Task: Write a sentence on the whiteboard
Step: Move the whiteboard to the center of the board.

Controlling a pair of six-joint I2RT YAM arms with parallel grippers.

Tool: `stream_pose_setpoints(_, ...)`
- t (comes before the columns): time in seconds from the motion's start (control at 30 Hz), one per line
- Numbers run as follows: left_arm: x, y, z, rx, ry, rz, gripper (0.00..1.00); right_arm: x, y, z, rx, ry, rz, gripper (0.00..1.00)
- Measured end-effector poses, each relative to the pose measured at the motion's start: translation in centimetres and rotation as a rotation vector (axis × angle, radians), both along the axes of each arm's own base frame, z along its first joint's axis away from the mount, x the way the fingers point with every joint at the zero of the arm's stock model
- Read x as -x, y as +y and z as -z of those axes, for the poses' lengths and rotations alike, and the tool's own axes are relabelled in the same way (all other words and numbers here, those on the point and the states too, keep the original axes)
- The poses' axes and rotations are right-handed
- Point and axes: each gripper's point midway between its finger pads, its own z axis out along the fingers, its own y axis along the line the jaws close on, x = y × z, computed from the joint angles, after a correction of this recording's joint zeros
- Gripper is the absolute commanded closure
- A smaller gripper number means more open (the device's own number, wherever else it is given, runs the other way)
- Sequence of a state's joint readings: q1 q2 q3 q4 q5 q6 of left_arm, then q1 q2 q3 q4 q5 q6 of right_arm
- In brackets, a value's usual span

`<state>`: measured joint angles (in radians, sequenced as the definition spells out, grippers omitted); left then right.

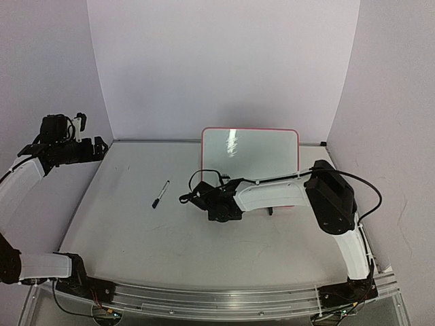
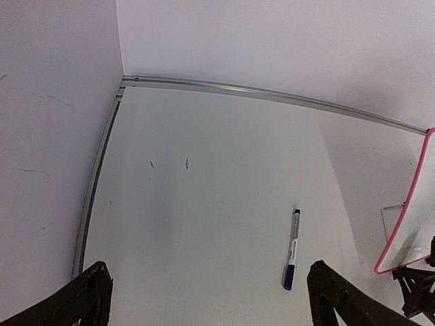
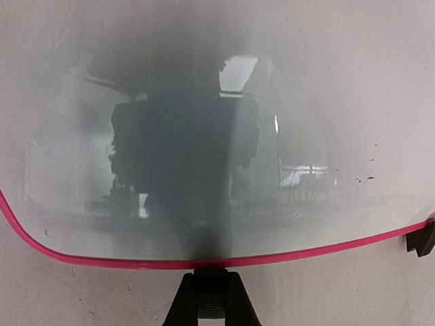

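Observation:
The whiteboard [image 1: 250, 153] stands upright at the back middle of the table, with a pink-red rim and a bare white face. No sentence shows on it. My right gripper [image 1: 219, 202] is low at the board's lower left. In the right wrist view its fingers [image 3: 178, 305] are shut just under the board's bottom rim [image 3: 285, 256], apparently on a black clip foot. The other clip foot [image 3: 421, 238] shows at the right. A blue-capped marker [image 1: 160, 193] lies on the table left of the board. My left gripper [image 1: 95, 146] is open and empty, raised at the far left, with the marker [image 2: 292, 248] below it.
White walls close in the table on the left, back and right. A metal rail [image 2: 272, 94] runs along the table's far edge. The board's edge [image 2: 408, 231] shows at the right of the left wrist view.

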<state>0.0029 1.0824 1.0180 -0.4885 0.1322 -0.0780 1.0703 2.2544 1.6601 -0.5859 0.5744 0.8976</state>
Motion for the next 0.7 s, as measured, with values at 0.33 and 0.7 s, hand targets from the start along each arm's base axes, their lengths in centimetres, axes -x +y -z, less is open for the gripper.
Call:
stream_pose_setpoints(0.33,0.0,-0.2,0.3,0.024,0.009,-0.001,0.01,2.1,1.5,-0.3,-0.028,-0.02,0.055,0.62)
stream_pose_setpoints(0.7,-0.7,-2.9,5.6,0.174,0.216,0.017,0.01,4.1,1.6,-1.4,-0.092,-0.008,0.022,0.36)
